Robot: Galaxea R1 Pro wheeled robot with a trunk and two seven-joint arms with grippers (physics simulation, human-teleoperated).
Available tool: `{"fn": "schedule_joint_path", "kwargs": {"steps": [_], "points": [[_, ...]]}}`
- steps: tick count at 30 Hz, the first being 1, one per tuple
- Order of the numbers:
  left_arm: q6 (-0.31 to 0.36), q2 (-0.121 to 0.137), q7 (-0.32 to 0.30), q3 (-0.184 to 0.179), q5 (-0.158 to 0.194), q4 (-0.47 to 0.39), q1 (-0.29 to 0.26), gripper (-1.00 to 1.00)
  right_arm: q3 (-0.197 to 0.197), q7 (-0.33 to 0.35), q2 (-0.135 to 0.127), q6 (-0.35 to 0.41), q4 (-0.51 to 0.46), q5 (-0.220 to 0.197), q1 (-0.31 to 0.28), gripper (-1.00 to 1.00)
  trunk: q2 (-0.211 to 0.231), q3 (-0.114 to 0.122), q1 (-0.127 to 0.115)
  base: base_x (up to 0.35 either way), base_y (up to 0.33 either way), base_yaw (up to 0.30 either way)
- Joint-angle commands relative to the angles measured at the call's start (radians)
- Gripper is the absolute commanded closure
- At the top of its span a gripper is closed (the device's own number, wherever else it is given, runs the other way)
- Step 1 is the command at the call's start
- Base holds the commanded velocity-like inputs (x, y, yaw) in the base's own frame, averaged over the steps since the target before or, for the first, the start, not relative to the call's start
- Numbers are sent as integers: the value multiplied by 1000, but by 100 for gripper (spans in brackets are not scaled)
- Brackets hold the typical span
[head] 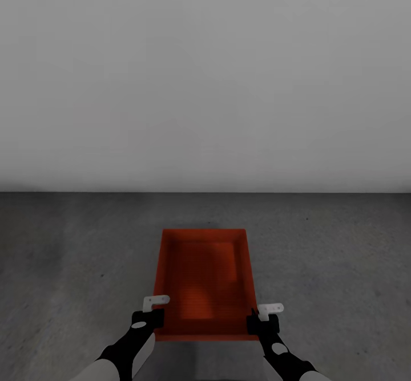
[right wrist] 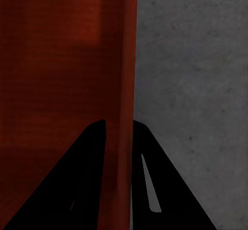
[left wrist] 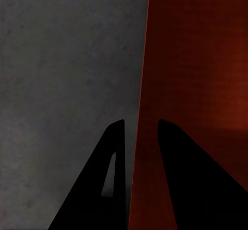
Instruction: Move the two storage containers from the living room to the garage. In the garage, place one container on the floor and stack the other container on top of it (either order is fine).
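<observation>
One bin in view: a red-orange storage bin (head: 204,281) is seen low over the dark concrete floor (head: 80,255), a short way out from a plain white wall (head: 205,73); whether it rests on the floor or on something just above cannot be told.
Left claw: the left gripper (left wrist: 137,137) is open around the bin's left side wall near the corner closest to the robot, one finger outside and one inside, as shown in the left wrist view.
Right claw: the right gripper (right wrist: 118,132) is open the same way around the right side wall, the thin wall between its fingers but not pinched.
Handling: the bin is judged stiff, light and empty, with smooth walls that could slip; its flare may let a pinch slide upward.
Where to hold: opposite side walls at the rim are judged best, where the open fingers are now, so the load stays level.
Edges: the thin rims are the only ledges offered; both grippers sit at the near end, so the far end may sag.
Open room: bare floor is seen on both sides and ahead up to the wall, judged ample for setting down.
</observation>
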Motion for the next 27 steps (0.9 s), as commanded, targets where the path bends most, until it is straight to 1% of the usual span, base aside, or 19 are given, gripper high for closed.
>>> {"fn": "schedule_joint_path", "kwargs": {"steps": [1, 22, 27], "points": [[3, 2, 16, 17, 12, 2, 0, 100, -27, -14, -2, -11, -3, -2, -1, 100, 0, 0, 0, 0, 0, 0], [3, 2, 16, 17, 12, 3, 0, 100, -27, -14, -2, -12, -3, -2, -1, 100, 0, 0, 0, 0, 0, 0], [3, 2, 16, 17, 12, 3, 0, 100, -27, -14, -2, -12, -3, -2, -1, 100, -35, -16, 19, 0, 0, 0]]}}
